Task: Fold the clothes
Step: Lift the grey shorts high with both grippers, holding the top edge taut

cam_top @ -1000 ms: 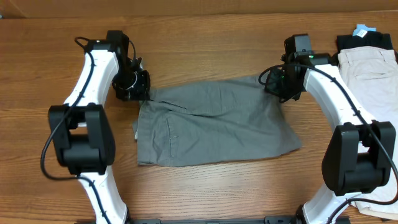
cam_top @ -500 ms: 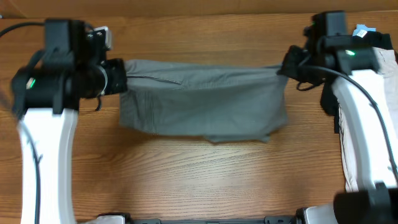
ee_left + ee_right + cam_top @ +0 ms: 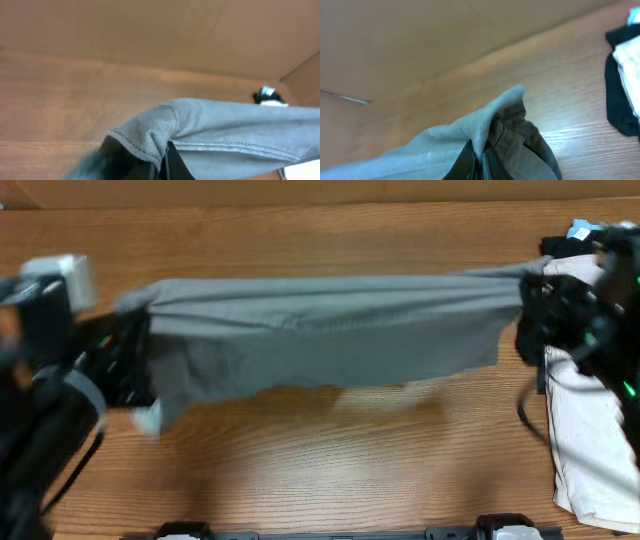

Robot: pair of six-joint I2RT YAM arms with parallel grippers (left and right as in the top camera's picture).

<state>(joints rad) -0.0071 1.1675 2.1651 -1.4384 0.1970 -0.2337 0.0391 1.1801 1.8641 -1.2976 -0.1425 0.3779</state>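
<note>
The grey shorts [image 3: 330, 330] hang stretched in the air between my two grippers, high above the table and close to the overhead camera. My left gripper [image 3: 135, 345] is shut on the shorts' left end; in the left wrist view the stitched hem [image 3: 150, 135] is pinched between the fingers [image 3: 159, 167]. My right gripper [image 3: 530, 305] is shut on the right end; in the right wrist view a fold of the grey cloth [image 3: 495, 120] sits between the fingers [image 3: 480, 162]. The lower edge of the shorts hangs loose.
A pile of other clothes lies at the right edge: a pale cream garment [image 3: 590, 440] over a black one [image 3: 565, 245] with a blue tag. They also show in the right wrist view [image 3: 625, 65]. The wooden table [image 3: 320, 470] lies below.
Both arms have lifted the shorts off the table and pulled them apart. The cloth went from lying flat to stretched taut, much nearer the overhead camera.
</note>
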